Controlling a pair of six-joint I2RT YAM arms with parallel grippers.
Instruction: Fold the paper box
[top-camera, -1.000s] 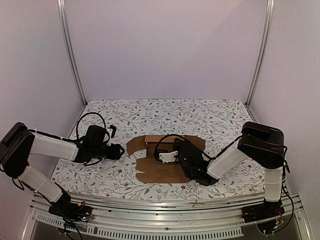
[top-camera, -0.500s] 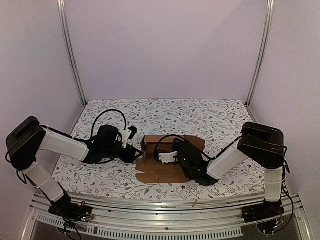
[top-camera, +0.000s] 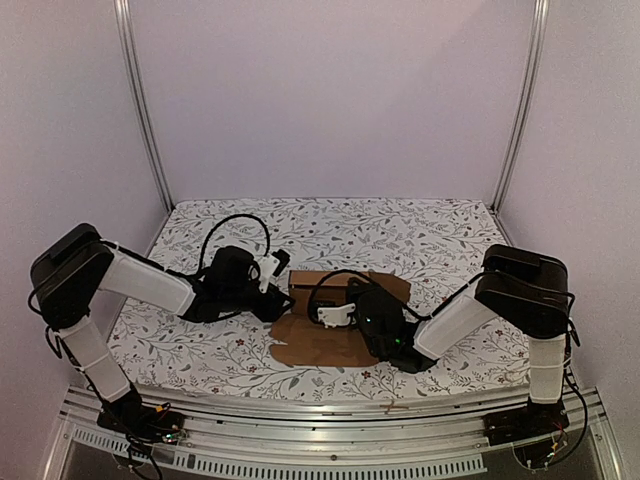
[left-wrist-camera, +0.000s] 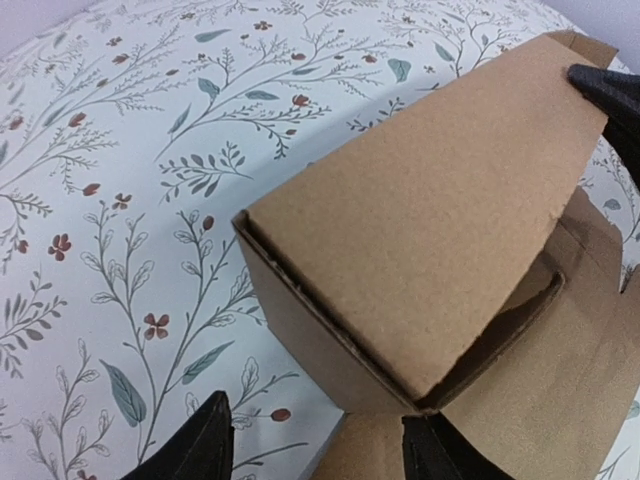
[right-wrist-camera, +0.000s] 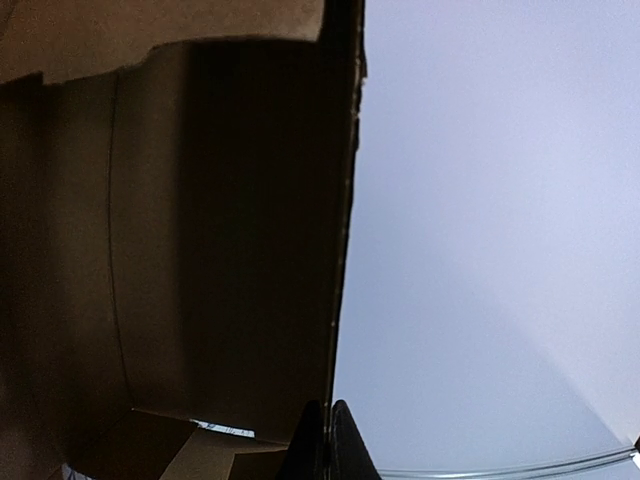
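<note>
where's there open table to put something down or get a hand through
Widest bare cloth: the far strip of the table between the paper box and the back wall, into the far right corner. Also the near-left patch in front of the left arm. Crowded: the middle, where the left gripper and right gripper meet the box.

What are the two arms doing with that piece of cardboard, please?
They are folding a flat cardboard box on the flowered table. The right claw is shut on a cardboard edge near the middle of the sheet. The left claw is open at the left end, where a flap stands folded up. The near part lies flat, so the box is only partly formed.
</note>
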